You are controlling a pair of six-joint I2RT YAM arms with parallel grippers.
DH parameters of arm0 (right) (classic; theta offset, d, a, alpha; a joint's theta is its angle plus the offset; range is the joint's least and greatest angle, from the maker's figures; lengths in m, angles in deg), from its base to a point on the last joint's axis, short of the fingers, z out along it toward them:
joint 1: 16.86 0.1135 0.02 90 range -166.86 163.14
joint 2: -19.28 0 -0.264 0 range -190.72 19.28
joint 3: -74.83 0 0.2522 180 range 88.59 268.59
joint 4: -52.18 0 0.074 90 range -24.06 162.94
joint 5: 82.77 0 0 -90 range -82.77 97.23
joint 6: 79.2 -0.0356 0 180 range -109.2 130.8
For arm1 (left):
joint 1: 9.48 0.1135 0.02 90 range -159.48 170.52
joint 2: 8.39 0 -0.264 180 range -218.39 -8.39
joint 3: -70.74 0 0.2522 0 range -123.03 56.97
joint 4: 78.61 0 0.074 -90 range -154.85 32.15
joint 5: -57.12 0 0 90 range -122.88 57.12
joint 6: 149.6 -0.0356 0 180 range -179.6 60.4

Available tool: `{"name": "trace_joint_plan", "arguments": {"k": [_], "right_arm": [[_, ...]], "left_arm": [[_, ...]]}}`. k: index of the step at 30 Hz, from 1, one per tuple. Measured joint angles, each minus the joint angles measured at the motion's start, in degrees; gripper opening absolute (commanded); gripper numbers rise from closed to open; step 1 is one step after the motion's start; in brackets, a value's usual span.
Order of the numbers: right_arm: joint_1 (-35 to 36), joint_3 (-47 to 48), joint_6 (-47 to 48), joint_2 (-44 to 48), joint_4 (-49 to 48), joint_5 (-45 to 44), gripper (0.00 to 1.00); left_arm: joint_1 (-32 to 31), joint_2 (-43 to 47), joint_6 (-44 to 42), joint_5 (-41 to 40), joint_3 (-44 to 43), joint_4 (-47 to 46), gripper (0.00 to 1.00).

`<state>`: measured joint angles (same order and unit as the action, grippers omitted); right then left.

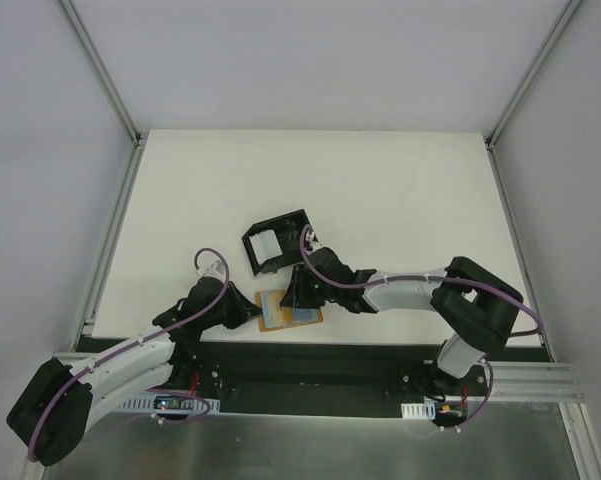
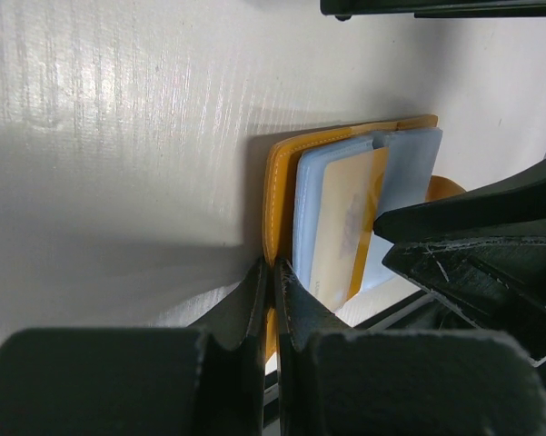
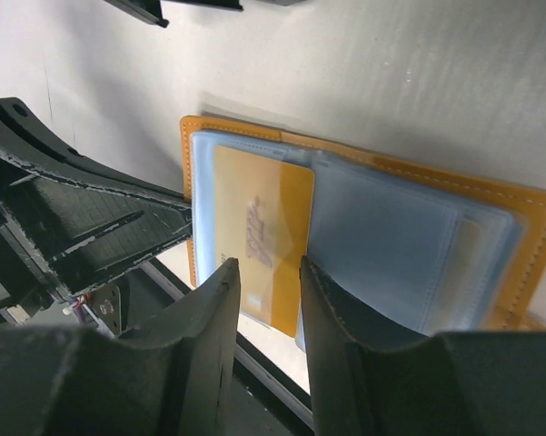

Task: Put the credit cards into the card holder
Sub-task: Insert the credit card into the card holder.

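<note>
Top camera looked down over the worktop (image 1: 380, 190) from 6 o'clock; both wrist cameras sat close above one wallet (image 1: 285, 318), left facing 3 o'clock, right 10 o'clock.

We find the tan-orange folding wallet (image 1: 298, 316) open at the white table's (image 1: 380, 190) near edge. The black square plastic card holder (image 1: 270, 226) sits just behind it. A thin tan-orange credit card (image 3: 259, 236) lies on its left half, beside the left gripper (image 1: 252, 312).

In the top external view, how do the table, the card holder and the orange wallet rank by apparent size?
Largest to smallest:
table
card holder
wallet, partly covered, so its place is less sure.
</note>
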<state>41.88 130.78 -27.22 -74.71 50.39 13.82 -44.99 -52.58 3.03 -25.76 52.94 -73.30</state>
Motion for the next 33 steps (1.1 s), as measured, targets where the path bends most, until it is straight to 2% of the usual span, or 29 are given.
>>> {"name": "trace_joint_plan", "arguments": {"k": [14, 23, 33], "right_arm": [[1.9, 6.0, 1.1, -4.2, 2.0, 2.9, 0.36], [2.0, 6.1, 3.9, -2.4, 8.8, -1.9, 0.38], [2.5, 7.3, 4.2, -2.5, 10.8, -2.6, 0.39]], "left_arm": [[0.0, 0.0, 0.0, 0.0, 0.0, -0.1, 0.00], [0.0, 0.1, 0.0, 0.0, 0.0, -0.1, 0.00], [0.0, 0.1, 0.0, 0.0, 0.0, -0.1, 0.00]]}}
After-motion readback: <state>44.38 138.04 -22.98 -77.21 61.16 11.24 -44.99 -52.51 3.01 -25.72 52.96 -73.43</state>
